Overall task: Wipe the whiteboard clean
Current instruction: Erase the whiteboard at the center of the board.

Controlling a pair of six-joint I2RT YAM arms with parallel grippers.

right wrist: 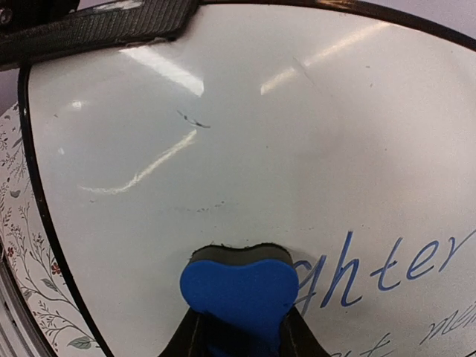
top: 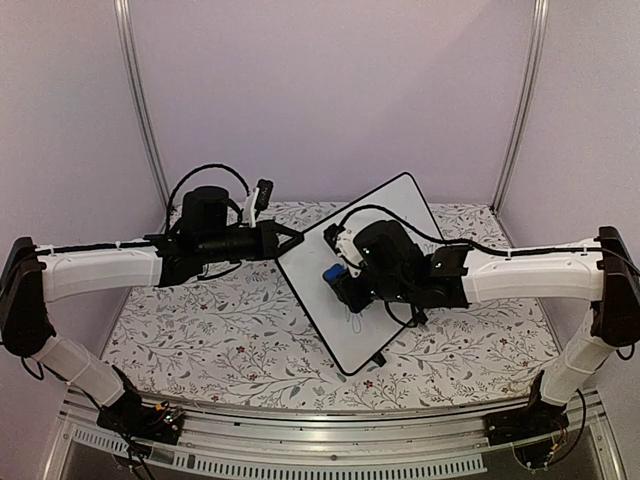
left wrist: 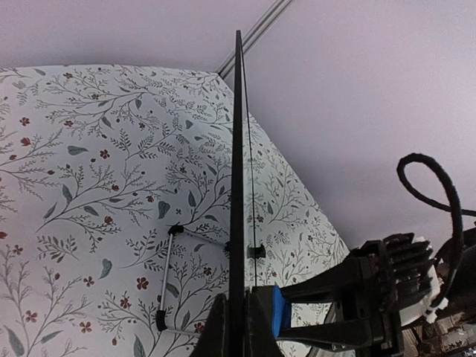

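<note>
The whiteboard (top: 392, 207) is tilted up off the table, its glossy white face toward the right arm. My left gripper (top: 291, 240) is shut on its left rim; in the left wrist view the whiteboard (left wrist: 237, 149) runs edge-on between the closed fingers of the left gripper (left wrist: 237, 321). My right gripper (top: 338, 278) is shut on a blue eraser (top: 331, 272), whose dark felt presses against the board face. In the right wrist view the eraser (right wrist: 238, 291) sits just left of blue cursive writing (right wrist: 372, 271) on the whiteboard (right wrist: 245, 126). Faint smears mark the area above it.
A floral tablecloth (top: 200, 330) covers the table. Lilac walls and metal corner posts (top: 140, 110) close in the back and sides. The board's wire stand (left wrist: 165, 275) hangs behind it. A black cable loop (left wrist: 439, 193) arcs over the right arm.
</note>
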